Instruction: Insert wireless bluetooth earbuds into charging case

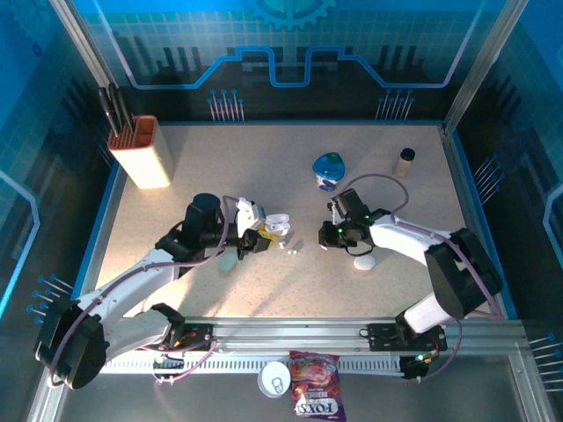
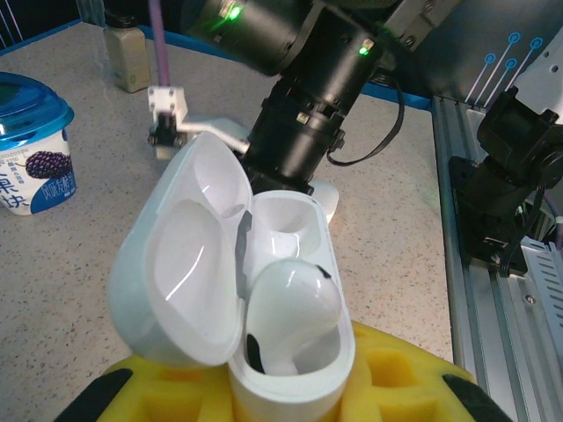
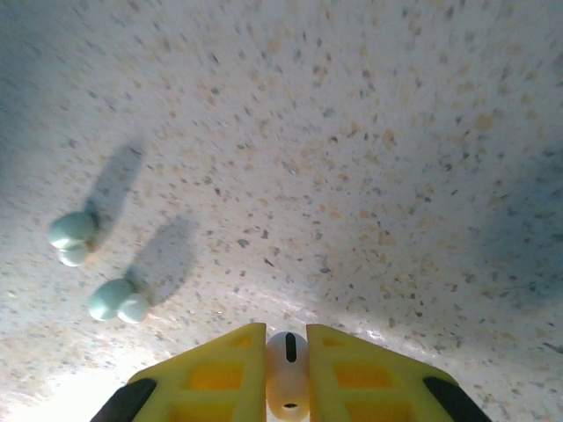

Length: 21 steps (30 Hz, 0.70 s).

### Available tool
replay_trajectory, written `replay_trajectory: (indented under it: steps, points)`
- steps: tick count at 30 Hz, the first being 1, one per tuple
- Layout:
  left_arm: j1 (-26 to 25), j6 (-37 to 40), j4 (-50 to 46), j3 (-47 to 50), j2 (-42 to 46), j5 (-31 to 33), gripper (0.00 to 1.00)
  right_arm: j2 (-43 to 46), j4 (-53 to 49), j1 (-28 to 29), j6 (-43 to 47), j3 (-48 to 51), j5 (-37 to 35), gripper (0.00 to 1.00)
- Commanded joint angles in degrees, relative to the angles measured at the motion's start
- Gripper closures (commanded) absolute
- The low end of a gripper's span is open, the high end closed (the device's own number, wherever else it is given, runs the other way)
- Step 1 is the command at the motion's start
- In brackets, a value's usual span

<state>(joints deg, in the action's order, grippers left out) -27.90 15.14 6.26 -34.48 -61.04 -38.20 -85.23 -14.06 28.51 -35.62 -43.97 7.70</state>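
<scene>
Snack bag [image 1: 317, 397]: lay at the near rail.
Left gripper [image 1: 260, 234]: fingers were clamped on the open white charging case [image 2: 281, 352], with a seated earbud [image 2: 295, 294] inside.
Right gripper [image 3: 286, 356]: yellow fingers [image 3: 220, 374] pinched a second white earbud [image 3: 287, 387].
Pale teal earbuds [image 3: 113, 301]: two lay loose on the table [image 1: 264, 149] between the grippers.
Yogurt cup [image 1: 329, 167], knife block [image 1: 149, 154]: stood farther back.
</scene>
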Motion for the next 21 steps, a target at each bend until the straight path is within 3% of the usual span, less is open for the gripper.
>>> replay_trajectory:
  steps: [1,8,10,16,21]
  points:
    - [-0.05,-0.61,1.54,-2.17,-0.45,1.43,0.93,5.84,9.38,-0.91,-2.96,3.67,0.66,0.83]
    - [-1.65,-7.46,6.98,-3.76,-2.33,7.8,0.93,16.97,28.38,-0.92,-7.65,11.31,1.37,0.83]
    - [-3.96,-7.33,8.78,-3.44,-2.4,12.53,0.93,19.49,33.11,-0.91,-8.53,12.35,1.93,0.84]
    - [-7.59,-11.1,19.64,-2.05,-5.77,21.56,0.93,24.84,42.3,-0.92,-10.66,14.22,4.18,0.84]
    - [-8.11,-13.1,25.43,-1.78,-8.4,23.96,0.93,28.08,47.01,-1.02,-10.51,14.9,6.29,0.85]
